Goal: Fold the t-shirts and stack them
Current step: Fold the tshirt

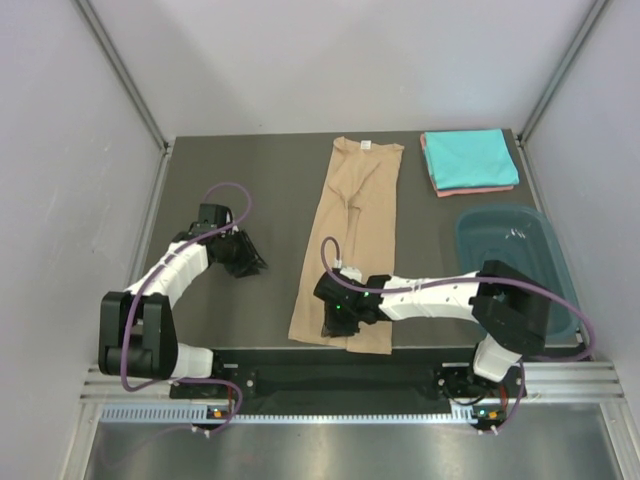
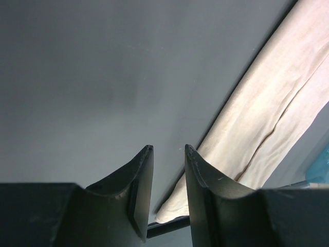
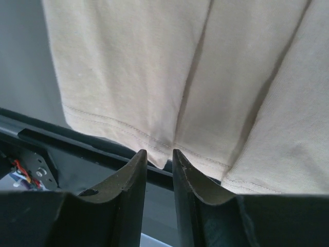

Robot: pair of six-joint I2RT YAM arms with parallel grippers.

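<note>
The tan t-shirt (image 1: 350,230) lies as a long narrow strip down the middle of the table, collar end at the back, hem at the front edge. My right gripper (image 1: 335,322) is at that hem. In the right wrist view its jaws (image 3: 160,152) stand a little apart, with a small fold of the hem (image 3: 160,163) dipping between the tips of the fingers (image 3: 138,170). My left gripper (image 1: 250,262) hovers over bare table left of the shirt, slightly open and empty (image 2: 168,148); the shirt (image 2: 272,103) shows to its right. The turquoise shirt (image 1: 468,155) lies folded on the salmon-pink one (image 1: 485,188) at the back right.
A dark teal plastic tub (image 1: 470,225) stands on the right side of the table, beside my right arm. The table's black front rail (image 3: 77,141) runs just beyond the tan shirt's hem. Grey walls enclose the table on three sides.
</note>
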